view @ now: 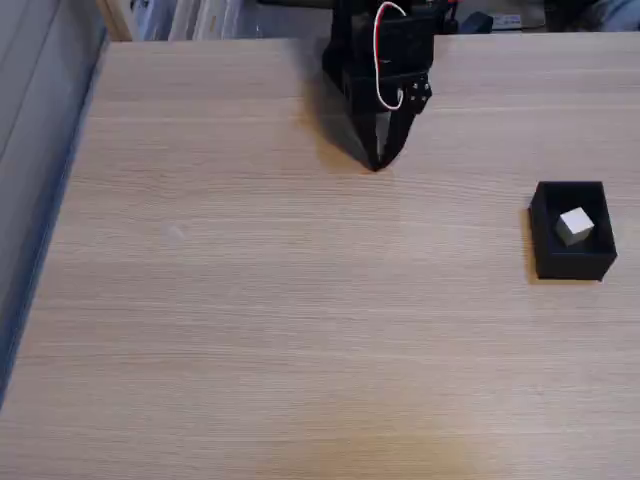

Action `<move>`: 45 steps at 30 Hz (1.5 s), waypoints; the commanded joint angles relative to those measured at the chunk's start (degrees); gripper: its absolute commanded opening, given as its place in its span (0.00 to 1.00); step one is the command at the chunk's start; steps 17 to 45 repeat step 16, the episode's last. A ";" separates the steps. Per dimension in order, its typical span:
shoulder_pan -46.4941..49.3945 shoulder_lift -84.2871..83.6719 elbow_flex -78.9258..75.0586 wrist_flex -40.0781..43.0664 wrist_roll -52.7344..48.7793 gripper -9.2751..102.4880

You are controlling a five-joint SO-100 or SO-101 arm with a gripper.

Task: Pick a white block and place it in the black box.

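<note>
The white block [575,225] lies inside the black box [572,262], which sits on the wooden table at the right of the fixed view. My gripper [378,162] hangs at the far middle of the table, well to the left of the box and apart from it. Its black fingers come together at a point just above the tabletop, with nothing between them.
The light wooden table [260,300] stretches wide in front and to the left of the arm. Its left edge runs along a grey floor strip [30,200]. Clutter lines the far edge behind the arm's base [385,50].
</note>
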 commanded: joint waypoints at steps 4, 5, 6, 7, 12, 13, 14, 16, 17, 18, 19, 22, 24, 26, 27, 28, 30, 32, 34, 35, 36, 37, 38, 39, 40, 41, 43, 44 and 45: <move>-1.85 3.16 0.79 2.99 5.27 0.08; -1.85 3.16 0.79 2.99 5.10 0.08; -1.49 3.16 0.79 2.99 5.10 0.08; -1.32 3.16 0.79 2.99 5.10 0.08; -1.32 3.16 0.79 2.99 5.19 0.08; -1.32 3.16 0.79 2.99 5.19 0.08; -1.32 3.16 0.79 2.99 5.19 0.08; -1.32 3.16 0.79 2.99 5.19 0.08; -1.32 3.16 0.79 2.99 5.19 0.08; -1.32 3.16 0.79 2.99 5.19 0.08; -1.32 3.16 0.79 2.99 5.19 0.08; -1.32 3.16 0.79 2.99 5.19 0.08; -1.32 3.16 0.79 2.99 5.19 0.08; -1.32 3.16 0.79 2.99 5.19 0.08; -1.32 3.16 0.79 2.99 5.19 0.08; -1.32 3.16 0.79 2.99 5.19 0.08; -1.32 3.16 0.79 2.99 5.19 0.08; -1.32 3.16 0.79 2.99 5.19 0.08; -1.32 3.16 0.79 2.99 5.19 0.08; -1.32 3.16 0.79 2.99 5.19 0.08; -1.32 3.16 0.79 2.99 5.19 0.08; -1.32 3.16 0.79 2.99 5.19 0.08; -1.32 3.16 0.79 2.99 5.19 0.08; -1.32 3.16 0.79 2.99 5.19 0.08; -1.32 3.16 0.79 2.99 5.19 0.08; -1.32 3.16 0.79 2.99 5.19 0.08; -1.32 3.16 0.79 2.99 5.19 0.08; -1.32 3.16 0.79 2.99 5.19 0.08; -1.32 3.16 0.79 2.99 5.19 0.08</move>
